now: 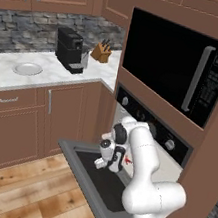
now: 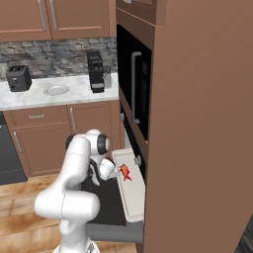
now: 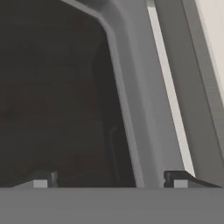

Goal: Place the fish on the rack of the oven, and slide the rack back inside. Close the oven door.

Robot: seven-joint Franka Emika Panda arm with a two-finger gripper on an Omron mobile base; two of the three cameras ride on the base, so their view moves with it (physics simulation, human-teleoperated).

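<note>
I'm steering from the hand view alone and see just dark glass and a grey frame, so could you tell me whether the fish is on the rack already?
Observer: Yes, the fish lies on the rack, which is pulled out of the oven.
Operator: Thank you. Is the oven door down?
Observer: The oven door lies fully open, flat below the rack.
Operator: And where is my gripper in relation to it?
Observer: The gripper hangs open just above the door's glass, empty, beside the rack's front edge.
</note>
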